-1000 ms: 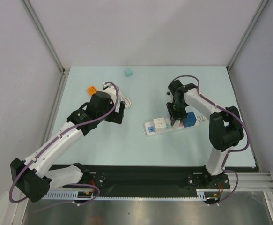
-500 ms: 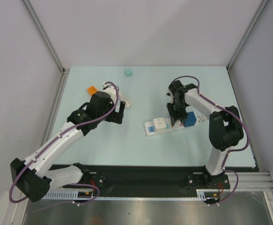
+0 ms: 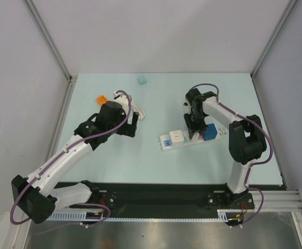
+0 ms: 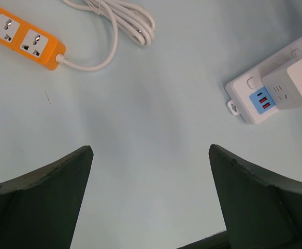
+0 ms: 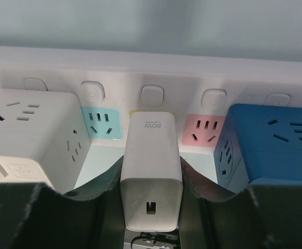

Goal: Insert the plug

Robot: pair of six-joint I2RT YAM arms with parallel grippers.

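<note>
My right gripper point(image 5: 151, 179) is shut on a white 80W charger plug point(image 5: 151, 166), its fingers point(image 5: 101, 194) pressed against both sides. The plug's front end sits against the yellow socket of the white power strip point(image 5: 182, 78), between a teal socket point(image 5: 102, 123) and a pink socket point(image 5: 204, 129). In the top view the right gripper point(image 3: 195, 126) hangs over the strip point(image 3: 166, 142) at centre right. My left gripper point(image 4: 151, 155) is open and empty above bare table, left of the strip point(image 4: 241, 96).
A white cube adapter point(image 5: 31, 135) and a blue cube adapter point(image 5: 272, 142) sit plugged in on either side of the plug. An orange power strip point(image 4: 24, 36) with a coiled white cable point(image 4: 125, 23) lies at the back left. A small teal block point(image 3: 142, 80) lies near the back.
Almost nothing has moved. The right arm's elbow has shifted slightly while its gripper stays over the white strip. The left arm is still.
</note>
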